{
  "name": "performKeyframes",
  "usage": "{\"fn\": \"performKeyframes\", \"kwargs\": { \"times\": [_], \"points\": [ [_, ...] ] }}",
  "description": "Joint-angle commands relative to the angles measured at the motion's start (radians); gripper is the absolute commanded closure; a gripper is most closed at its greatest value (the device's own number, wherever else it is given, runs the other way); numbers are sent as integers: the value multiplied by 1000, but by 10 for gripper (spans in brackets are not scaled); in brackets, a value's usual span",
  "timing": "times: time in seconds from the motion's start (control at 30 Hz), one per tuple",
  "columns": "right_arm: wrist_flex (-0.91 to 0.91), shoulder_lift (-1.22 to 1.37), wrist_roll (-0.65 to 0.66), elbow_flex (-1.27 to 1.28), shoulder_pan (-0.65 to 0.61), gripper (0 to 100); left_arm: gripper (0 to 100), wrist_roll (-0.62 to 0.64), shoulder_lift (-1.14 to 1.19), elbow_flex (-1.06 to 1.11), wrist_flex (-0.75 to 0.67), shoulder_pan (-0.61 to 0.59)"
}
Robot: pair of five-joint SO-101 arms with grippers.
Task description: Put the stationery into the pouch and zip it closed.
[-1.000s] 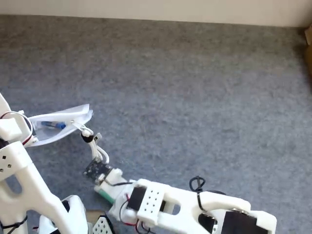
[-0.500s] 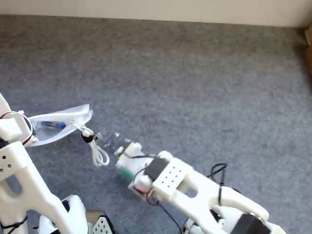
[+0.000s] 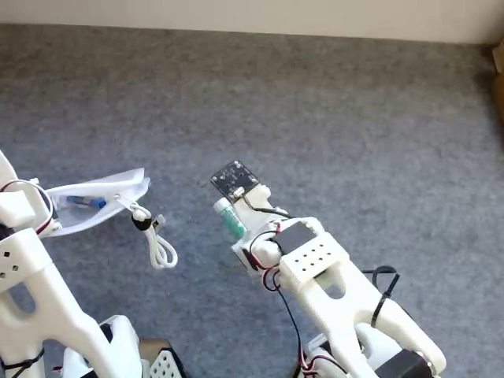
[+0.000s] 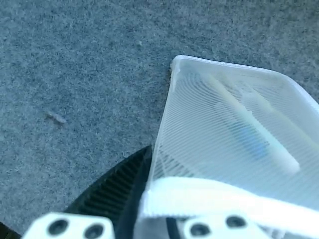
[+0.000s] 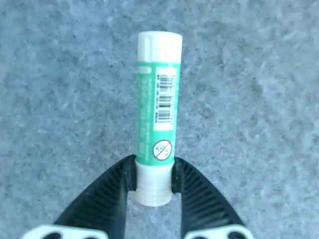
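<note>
- Glue stick (image 5: 157,112): green label, white ends, clamped at one end in the right gripper (image 5: 154,172). The jaws are closed tight on that end and the rest of the body sticks straight out ahead of them.
- Why the end grip: my read is that it leaves most of the stick free to lead into the pouch mouth, with the jaws staying outside.
- In the high view the glue stick (image 3: 231,219) sits under the right wrist, apparently lifted off the tabletop (image 3: 354,118). It's well apart from the pouch, to that arm's left.
- Pouch (image 3: 94,197): translucent, at the left edge of the tabletop, held by the left gripper (image 4: 159,174). The gripper is closed on the pouch edge. One black jaw is visible against the pouch wall; the other is hidden behind the plastic.
- Why it's held: probably to keep the pouch fixed and its open end facing the right arm. The end nearest the right arm looks parted, but I can't confirm how wide.
- A pen (image 3: 85,202) with blue on it is already inside. The left wrist view shows long pale shapes through the ribbed wall.
- White cord (image 3: 160,246) loops from the pouch's near corner onto the tabletop. It looks like the zip pull and sits between pouch and glue stick.
- Status (judgement): one item in, the glue stick in transit, the zip not closed.
- Next: line the stick's axis up with the mouth.
- Risk: the tip catches the pouch lip or drags the cord.
</note>
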Motion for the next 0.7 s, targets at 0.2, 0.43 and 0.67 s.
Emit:
{"fn": "performKeyframes", "kwargs": {
  "times": [0.2, 0.43, 0.67],
  "points": [
    [99, -44, 9, -62, 18, 994, 993, 8, 2, 5, -17, -12],
    [105, -44, -23, -62, 10, 992, 993, 8, 2, 5, -17, -12],
    [105, 36, -25, -90, 10, 992, 993, 8, 2, 5, -17, -1]
  ]
}}
